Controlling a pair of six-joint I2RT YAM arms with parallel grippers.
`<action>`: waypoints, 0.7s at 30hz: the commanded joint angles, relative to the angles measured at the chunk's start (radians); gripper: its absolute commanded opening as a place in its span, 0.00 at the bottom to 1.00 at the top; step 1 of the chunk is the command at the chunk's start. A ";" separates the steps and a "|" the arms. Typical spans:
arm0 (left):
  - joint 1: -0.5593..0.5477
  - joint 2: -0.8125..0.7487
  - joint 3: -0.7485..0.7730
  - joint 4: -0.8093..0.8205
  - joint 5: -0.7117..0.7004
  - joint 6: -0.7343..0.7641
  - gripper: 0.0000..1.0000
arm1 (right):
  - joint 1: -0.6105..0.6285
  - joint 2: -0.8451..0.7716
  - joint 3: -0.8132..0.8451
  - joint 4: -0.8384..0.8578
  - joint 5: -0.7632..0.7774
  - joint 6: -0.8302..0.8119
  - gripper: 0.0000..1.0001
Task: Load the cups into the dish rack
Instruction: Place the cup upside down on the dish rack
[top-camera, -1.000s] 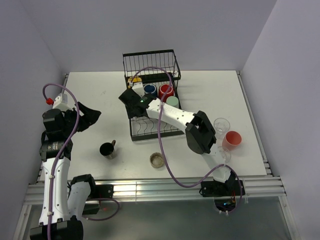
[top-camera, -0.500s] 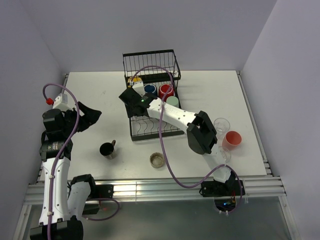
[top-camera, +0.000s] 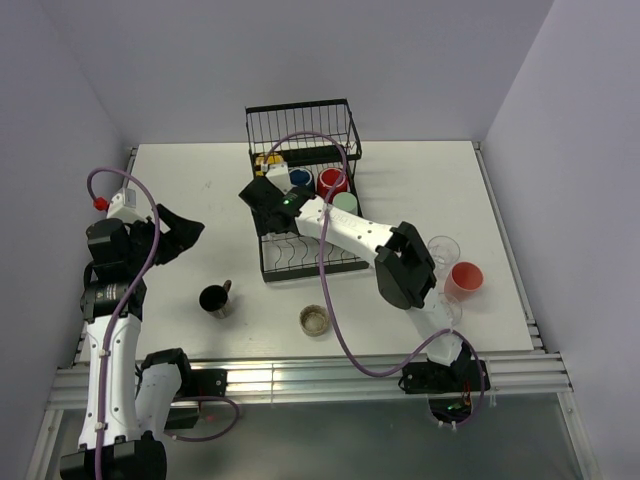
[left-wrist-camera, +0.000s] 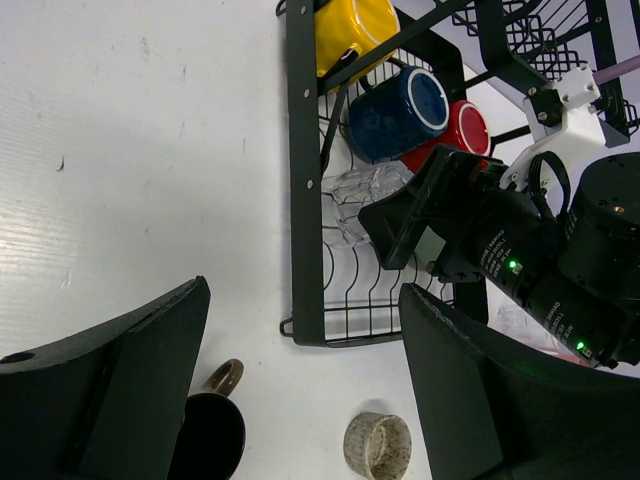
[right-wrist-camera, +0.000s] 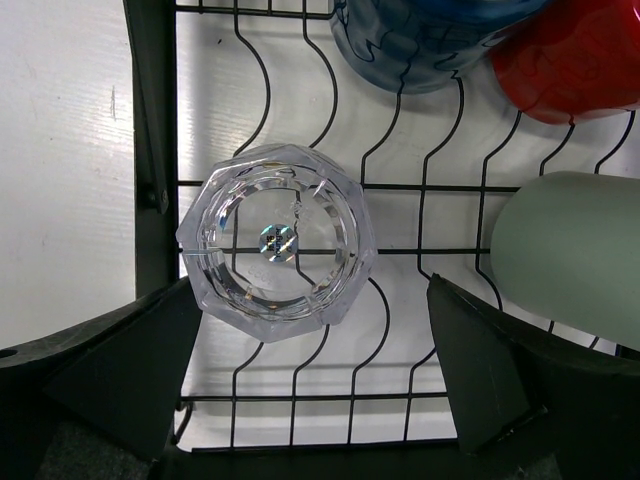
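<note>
Cups, five counted in the dish rack: yellow mug, navy mug, red mug, green tumbler and a clear faceted glass. Found that glass standing on the wavy wires, hard by the rack's left frame bar, nearer than the navy mug.

Over the last second, saw the right end effector spread wider. Fingers now off the glass on both sides, no contact. Arm hardly shifted; hovers directly above the glass. Reads as a finished placement, grip let go.

Saw the left end effector ease wider too. Spread, nothing between the fingers, poised over the worktop left of the rack.

Left to load: black mug, low brownish glass, plain clear glass, pinkish-red tumbler. Judged about halfway.

Next, probably: lift straight up before swinging away. Risk of clipping the faceted glass or the green tumbler if drawn off sideways.
</note>
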 joint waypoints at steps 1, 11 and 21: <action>0.004 -0.008 0.007 0.038 0.017 0.016 0.83 | -0.005 -0.081 -0.022 0.021 0.016 0.018 1.00; 0.004 -0.005 0.004 0.027 -0.006 0.005 0.83 | -0.002 -0.175 -0.094 0.079 -0.022 0.008 1.00; 0.006 -0.037 -0.002 0.002 -0.020 0.004 0.82 | 0.009 -0.226 -0.125 0.093 -0.048 0.012 1.00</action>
